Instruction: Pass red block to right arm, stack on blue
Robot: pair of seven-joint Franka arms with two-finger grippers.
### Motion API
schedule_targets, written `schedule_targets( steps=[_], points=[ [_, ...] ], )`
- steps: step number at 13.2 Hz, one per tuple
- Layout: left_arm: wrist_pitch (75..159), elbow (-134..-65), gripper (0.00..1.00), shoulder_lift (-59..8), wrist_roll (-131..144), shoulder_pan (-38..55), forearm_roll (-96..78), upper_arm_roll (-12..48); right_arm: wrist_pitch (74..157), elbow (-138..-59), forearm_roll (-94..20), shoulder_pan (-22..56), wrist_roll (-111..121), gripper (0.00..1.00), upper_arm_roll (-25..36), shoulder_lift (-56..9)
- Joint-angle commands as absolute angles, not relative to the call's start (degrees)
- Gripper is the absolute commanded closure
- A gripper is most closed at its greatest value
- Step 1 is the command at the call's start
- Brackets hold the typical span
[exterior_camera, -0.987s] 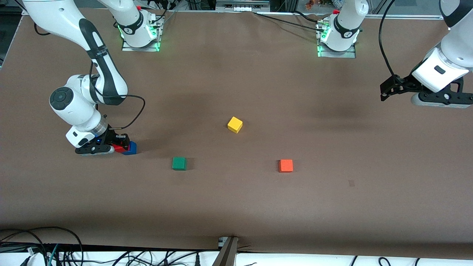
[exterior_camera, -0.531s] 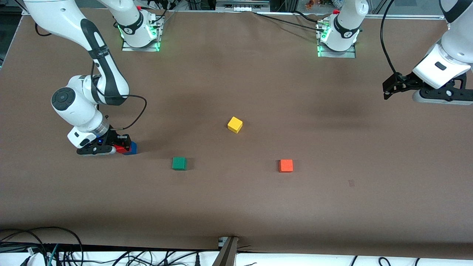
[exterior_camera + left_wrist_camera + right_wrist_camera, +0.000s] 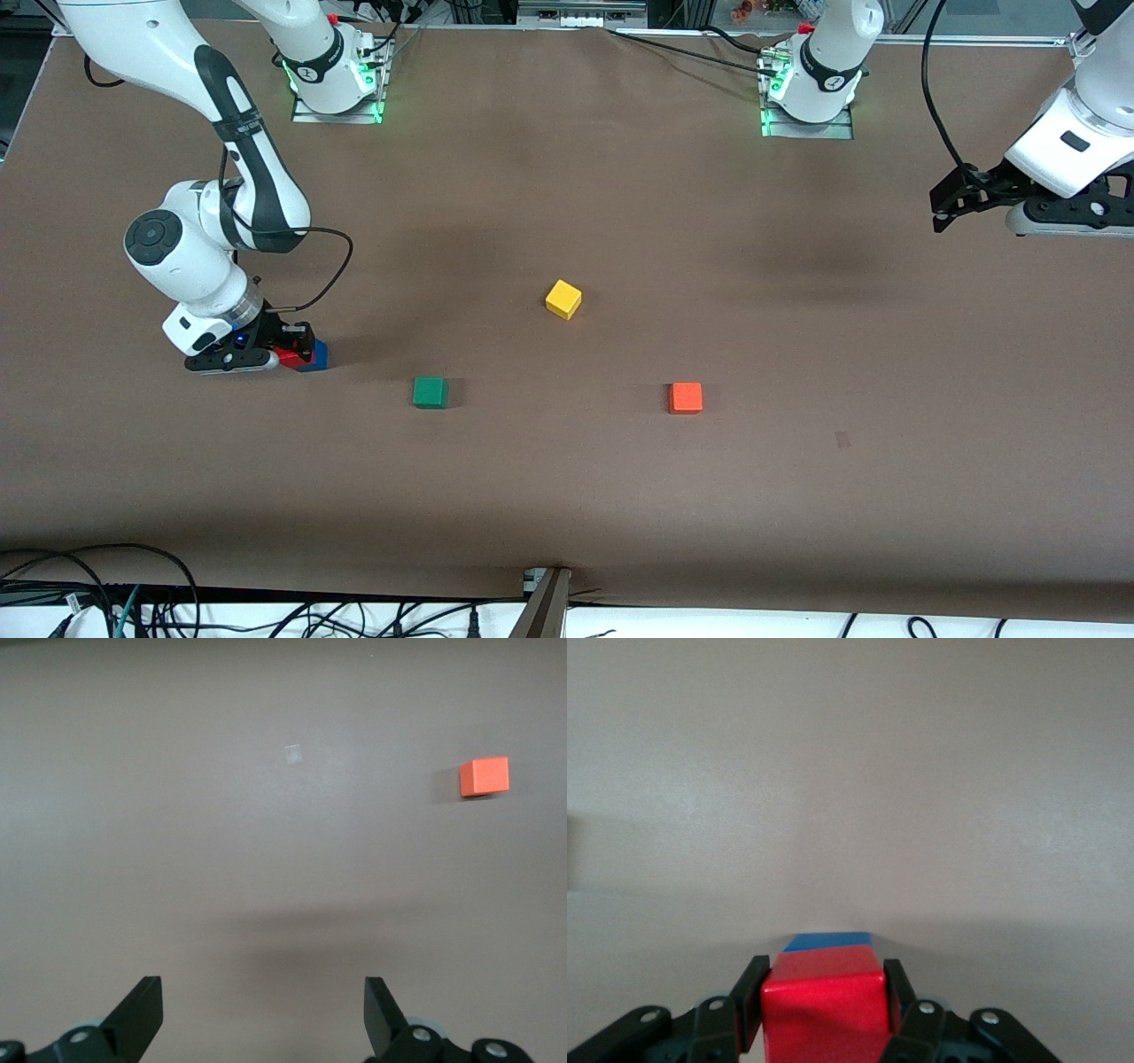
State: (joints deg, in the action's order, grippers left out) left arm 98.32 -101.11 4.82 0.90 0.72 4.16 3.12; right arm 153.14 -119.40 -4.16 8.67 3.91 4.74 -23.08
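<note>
My right gripper (image 3: 297, 348) is low at the right arm's end of the table and is shut on the red block (image 3: 285, 357). In the right wrist view its fingers (image 3: 751, 997) clamp both sides of the red block (image 3: 824, 1010). The blue cube (image 3: 316, 356) touches the red block, and only a strip of its top (image 3: 828, 942) shows past it. I cannot tell whether the red block rests on it. My left gripper (image 3: 944, 206) is open and empty, up over the left arm's end of the table; its own view (image 3: 263, 1014) shows bare table between the fingers.
A yellow cube (image 3: 563, 299) sits mid-table. A green cube (image 3: 430, 392) and an orange cube (image 3: 686, 397) lie nearer the front camera. The orange cube also shows in the left wrist view (image 3: 485, 776). Cables run along the front table edge.
The left arm has drawn its open gripper back toward its own end of the table and slightly higher. The right gripper with the red block has barely shifted.
</note>
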Motion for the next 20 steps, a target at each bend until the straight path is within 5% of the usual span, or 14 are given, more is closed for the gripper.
schedule_targets(
  steps=[1, 16, 20],
  points=[
    [98.4, -102.0, 0.0, 5.9, 2.8, 1.3, 4.7, 2.7, 153.0, -118.3, -2.9, 9.1, 2.3, 1.0, 5.4, -24.4],
    [92.4, -93.6, 0.0, 0.8, 6.7, 0.0, 3.2, 3.0, 153.0, -117.5, -2.8, 9.1, 0.8, 1.0, 5.4, -25.1],
    [92.5, -93.4, 0.0, 0.7, 6.1, -0.1, 3.0, 3.3, 152.9, -117.5, -2.8, 9.2, 0.8, 0.47, 5.4, -25.1]
  ],
)
